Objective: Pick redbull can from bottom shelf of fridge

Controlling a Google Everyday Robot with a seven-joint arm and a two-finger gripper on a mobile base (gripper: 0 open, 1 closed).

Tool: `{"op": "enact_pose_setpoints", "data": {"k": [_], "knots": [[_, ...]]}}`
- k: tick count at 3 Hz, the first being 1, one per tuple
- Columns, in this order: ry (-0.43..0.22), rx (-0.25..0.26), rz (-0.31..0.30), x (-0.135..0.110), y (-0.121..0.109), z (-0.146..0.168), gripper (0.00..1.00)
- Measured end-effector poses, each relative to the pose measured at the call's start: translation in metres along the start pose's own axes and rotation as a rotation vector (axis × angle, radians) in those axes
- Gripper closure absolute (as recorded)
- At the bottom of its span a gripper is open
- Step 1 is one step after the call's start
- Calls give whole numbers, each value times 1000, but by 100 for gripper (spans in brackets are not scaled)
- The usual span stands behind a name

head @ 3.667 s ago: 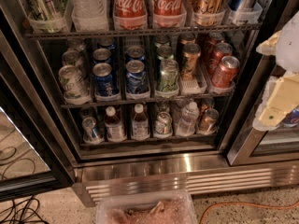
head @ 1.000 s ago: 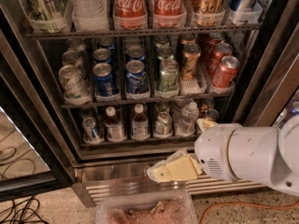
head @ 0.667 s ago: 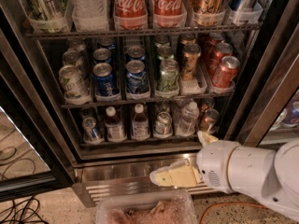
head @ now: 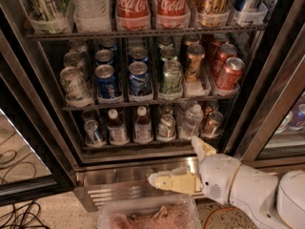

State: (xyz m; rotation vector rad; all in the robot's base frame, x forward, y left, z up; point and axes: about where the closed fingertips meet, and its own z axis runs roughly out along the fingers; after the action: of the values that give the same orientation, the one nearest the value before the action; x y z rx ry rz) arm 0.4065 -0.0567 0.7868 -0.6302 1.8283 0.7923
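Note:
The fridge [head: 143, 171] stands open with its steel base low in the camera view. On the bottom shelf [head: 143, 144], the slim blue-and-silver redbull can [head: 93, 131] stands at the far left, next to two small brown bottles [head: 115, 127]. Further right are a silver can [head: 167, 126], a clear bottle [head: 191, 120] and a copper-brown can [head: 212, 123]. My gripper [head: 174, 161] is open and empty in front of the steel base, below and to the right of the shelf. One cream finger [head: 169, 180] points left and the other [head: 202, 147] points up. It is well right of the redbull can.
The rack above holds wider blue, green and red cans [head: 107, 80]. The top rack holds Coca-Cola cans [head: 133, 4]. A clear plastic tub [head: 147, 216] sits on the floor below the gripper. Cables [head: 19, 216] lie at the lower left. The door frame [head: 271, 94] slants at the right.
The arm came in from the right. Over the last second its white body has sunk down, while the gripper stays in front of the steel base. Shelf items are unmoved.

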Motion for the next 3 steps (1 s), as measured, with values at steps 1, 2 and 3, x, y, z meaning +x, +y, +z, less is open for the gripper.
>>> {"op": "enact_pose_setpoints", "data": {"k": [1, 2, 3], "knots": [[-47, -35, -28, 6, 1, 4, 0], [-47, -35, -29, 6, 1, 4, 0], [53, 10, -182, 18, -5, 10, 0]]}}
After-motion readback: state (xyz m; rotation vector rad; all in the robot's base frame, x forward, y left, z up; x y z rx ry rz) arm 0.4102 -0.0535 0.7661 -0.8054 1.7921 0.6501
